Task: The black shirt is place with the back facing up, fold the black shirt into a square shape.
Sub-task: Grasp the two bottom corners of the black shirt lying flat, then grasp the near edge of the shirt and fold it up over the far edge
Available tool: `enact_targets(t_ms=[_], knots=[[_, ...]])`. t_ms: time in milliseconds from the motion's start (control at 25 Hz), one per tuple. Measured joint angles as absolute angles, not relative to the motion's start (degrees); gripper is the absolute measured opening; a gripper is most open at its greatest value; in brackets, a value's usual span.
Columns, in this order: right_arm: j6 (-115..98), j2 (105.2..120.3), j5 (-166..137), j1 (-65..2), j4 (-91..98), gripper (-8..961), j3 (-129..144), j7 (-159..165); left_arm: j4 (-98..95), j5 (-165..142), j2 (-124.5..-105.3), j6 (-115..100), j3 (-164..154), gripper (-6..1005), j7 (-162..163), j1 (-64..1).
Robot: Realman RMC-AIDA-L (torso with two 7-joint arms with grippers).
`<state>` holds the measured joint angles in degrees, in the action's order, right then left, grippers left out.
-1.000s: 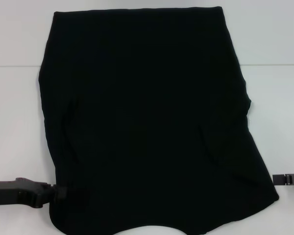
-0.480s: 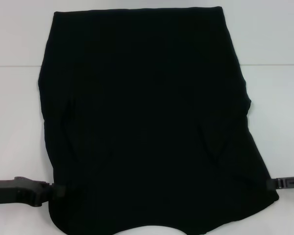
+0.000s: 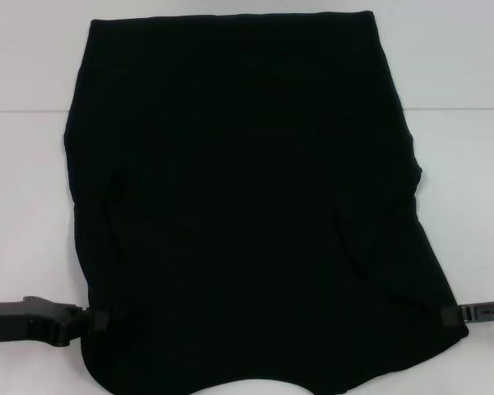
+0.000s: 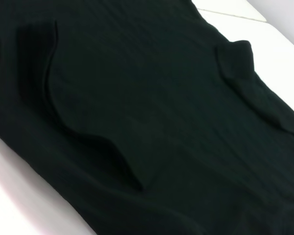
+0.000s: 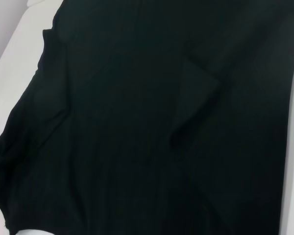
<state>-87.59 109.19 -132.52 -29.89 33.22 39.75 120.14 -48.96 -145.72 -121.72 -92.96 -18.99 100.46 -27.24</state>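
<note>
The black shirt (image 3: 247, 206) covers most of the white table (image 3: 461, 66), sleeves folded in; it looks limp and light, best pinched at its near corners. The left gripper (image 3: 97, 319) and right gripper (image 3: 453, 313) meet those edges; the left grips; whether the right does cannot be told.

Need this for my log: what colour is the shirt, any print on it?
Plain black shirt, no print; clearest in the head view.
</note>
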Motion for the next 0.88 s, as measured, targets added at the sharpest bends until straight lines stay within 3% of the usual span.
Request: enact_targets(t_ms=[880], knots=[[-89.54, 111.04, -134.38, -32.06, 33.22, 920, 39.5, 120.48, -49.13, -145.85, -121.46, -91.82, -18.98, 64, 100.32, -27.24]])
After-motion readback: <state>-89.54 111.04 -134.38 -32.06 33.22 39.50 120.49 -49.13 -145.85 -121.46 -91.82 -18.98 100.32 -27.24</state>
